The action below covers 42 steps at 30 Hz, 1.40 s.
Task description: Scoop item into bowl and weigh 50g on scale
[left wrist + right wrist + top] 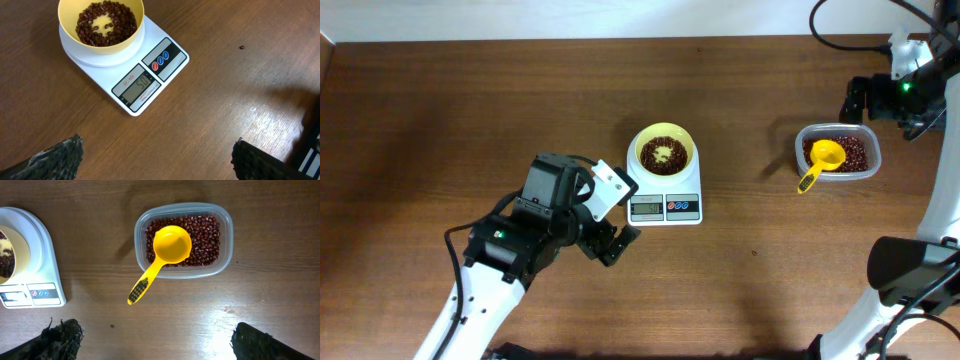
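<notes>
The yellow bowl (642, 148) stands on the white scale (665, 207) and holds dark reddish-brown beans (664, 156). In the left wrist view the bowl (127, 44) with beans (107, 22) sits on the scale (172, 62), whose display reads 50. More beans (205, 245) fill the clear container (227, 240), with the yellow scoop (171, 244) lying on them. My left gripper (157, 160) is open and empty over bare table in front of the scale. My right gripper (157, 340) is open and empty, near the container.
The container (837, 152) with the scoop (823, 160) stands to the right of the scale. My left arm (550, 215) is left of the scale, and my right arm (895, 85) is at the far right. A stray bean (242, 47) lies on the wooden table.
</notes>
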Motion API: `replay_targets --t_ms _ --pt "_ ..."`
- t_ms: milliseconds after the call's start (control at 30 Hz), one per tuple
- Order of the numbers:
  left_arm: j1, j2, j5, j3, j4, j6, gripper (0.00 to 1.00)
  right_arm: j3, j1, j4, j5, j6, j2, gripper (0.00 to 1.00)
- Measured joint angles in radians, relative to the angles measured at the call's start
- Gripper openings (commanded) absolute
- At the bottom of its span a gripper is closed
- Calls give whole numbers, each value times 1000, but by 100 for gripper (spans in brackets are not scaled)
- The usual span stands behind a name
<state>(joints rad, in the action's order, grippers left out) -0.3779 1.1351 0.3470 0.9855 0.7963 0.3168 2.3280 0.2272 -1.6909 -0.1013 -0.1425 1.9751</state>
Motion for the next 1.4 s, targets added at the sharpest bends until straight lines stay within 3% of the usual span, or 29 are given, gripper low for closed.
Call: replay_targets --t_ms 300,433,700,900,1067,1200,1400 --pt "0 -10 0 -1 1 0 99 0 0 0 0 0 0 99" --pt "0 -119 -7 -89 -45 -4 99 0 0 0 0 0 0 98" --pt "82 -473 -7 -471 -419 -122 99 0 0 1 0 0 0 99" --pt "203 -742 -33 -713 -846 -145 99 0 0 1 0 0 0 99" --pt "272 -942 -77 -914 -1011 -235 99 0 0 1 0 0 -1 99" --pt "332 -1117 -148 -975 -954 -304 99 0 0 2 0 0 -1 99" --pt "367 -1124 -238 -975 -732 -409 99 0 0 3 0 0 -1 99"
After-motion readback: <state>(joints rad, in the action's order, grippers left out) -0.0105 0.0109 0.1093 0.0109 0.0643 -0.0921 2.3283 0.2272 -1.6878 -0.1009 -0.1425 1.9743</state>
